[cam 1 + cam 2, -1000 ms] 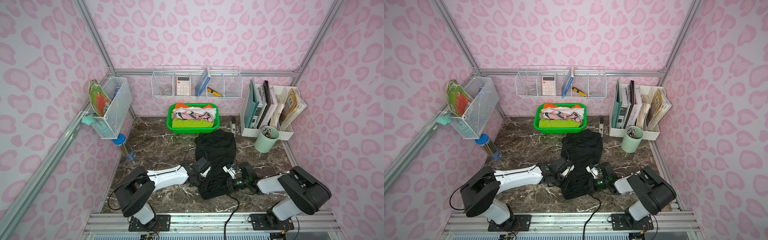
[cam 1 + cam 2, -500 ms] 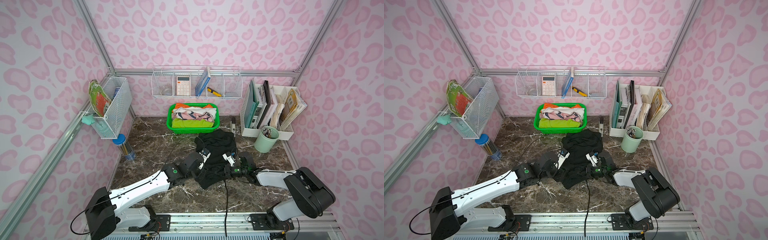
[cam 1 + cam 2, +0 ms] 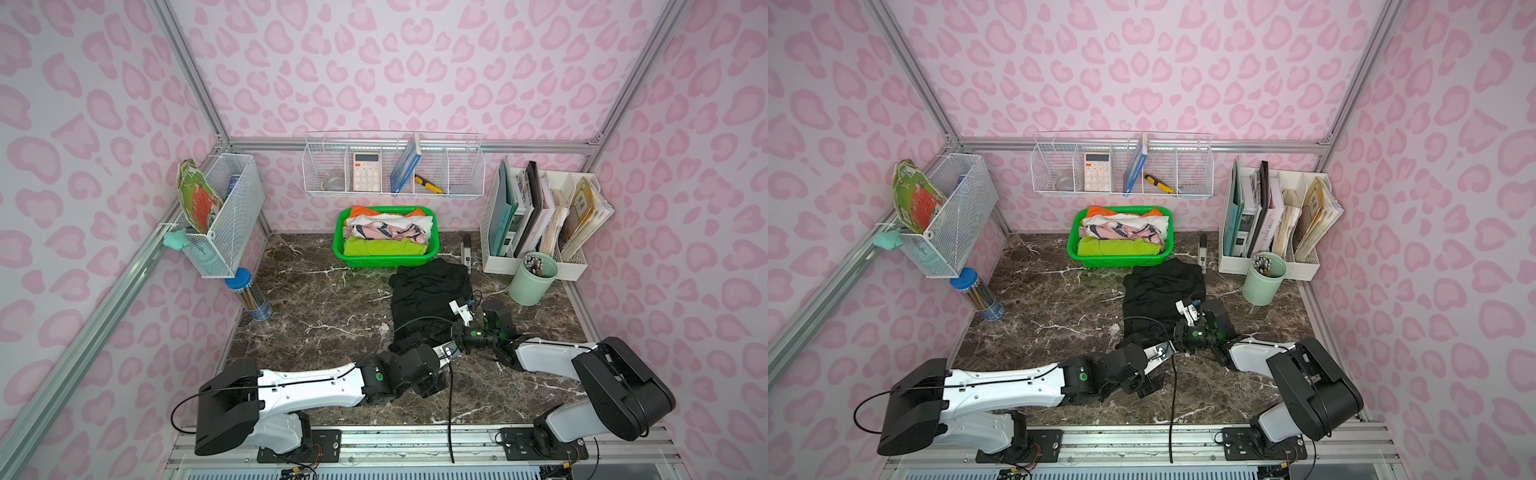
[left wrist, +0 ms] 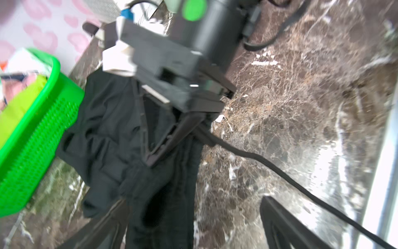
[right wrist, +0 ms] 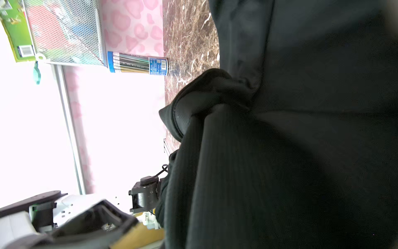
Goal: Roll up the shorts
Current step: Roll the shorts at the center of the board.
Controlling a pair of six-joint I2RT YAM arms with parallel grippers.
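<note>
— Black soft athletic shorts [image 3: 428,291]: where are they lying?
— Just right of centre in both top views, on your dark brown marble tabletop [image 3: 316,311], right in front of the green plastic basket [image 3: 386,261] of folded clothes. The far part lies flat and the near end is bunched up.
— Who has hold of them?
— Your right gripper [image 4: 151,156]. In the left wrist view its fingers are clenched on a fold of that bunched end.
— Why pinch there?
— My guess is that it pins the gathered cloth so the limp fabric cannot slump open while your other arm looks for a fresh hold.
— And the left?
— Your left gripper [image 4: 193,200] is released, spread wide and grasping nothing. One finger [image 4: 101,226] shows in front of the cloth's edge, but I cannot tell if it touches. The other is over bare marble. In the top views it sits lower centre, close beside the right one.
— Count for me.
— One pair of shorts, two arms, one green basket, two white wire baskets [image 3: 465,170] on the walls, one white file holder [image 3: 494,259], one mint-green pen cup [image 3: 532,286] and one blue-capped pencil tube [image 3: 249,293].
</note>
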